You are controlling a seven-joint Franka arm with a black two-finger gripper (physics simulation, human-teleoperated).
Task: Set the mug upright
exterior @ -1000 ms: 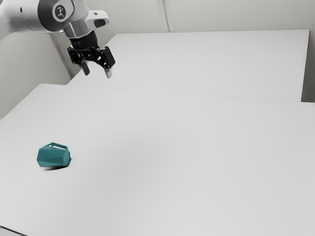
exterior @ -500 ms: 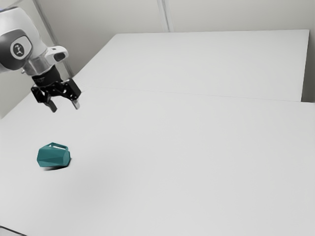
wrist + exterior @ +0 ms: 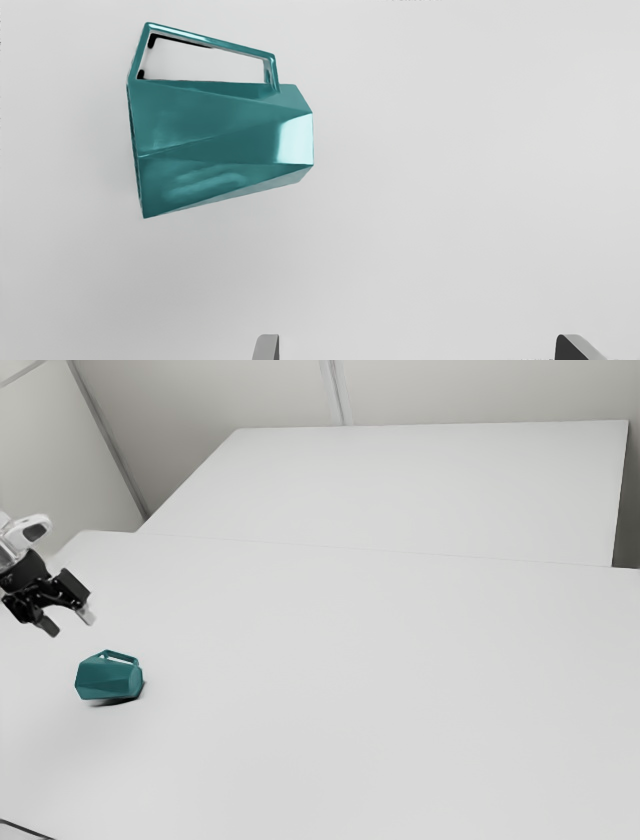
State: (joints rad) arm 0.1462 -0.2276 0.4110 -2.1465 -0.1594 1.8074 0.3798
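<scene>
A teal faceted mug (image 3: 109,678) lies on its side on the white table, toward the exterior view's left, its handle on the upper side there. My gripper (image 3: 69,623) hangs above the table, higher than the mug and further to the exterior view's left, not touching it. In the wrist view the whole mug (image 3: 220,132) is visible, its looped handle and tapering body lying ahead of the fingertips. The gripper (image 3: 417,347) is open, its two fingers wide apart with nothing between them.
The white table (image 3: 380,690) spreads across the exterior view, with a second white surface (image 3: 420,490) behind it against the wall. A thin dark line (image 3: 25,829) crosses the exterior view's lower left corner.
My arm has swung toward the exterior view's left and come down, bringing the open gripper nearer to the mug. The mug has stayed where it was.
</scene>
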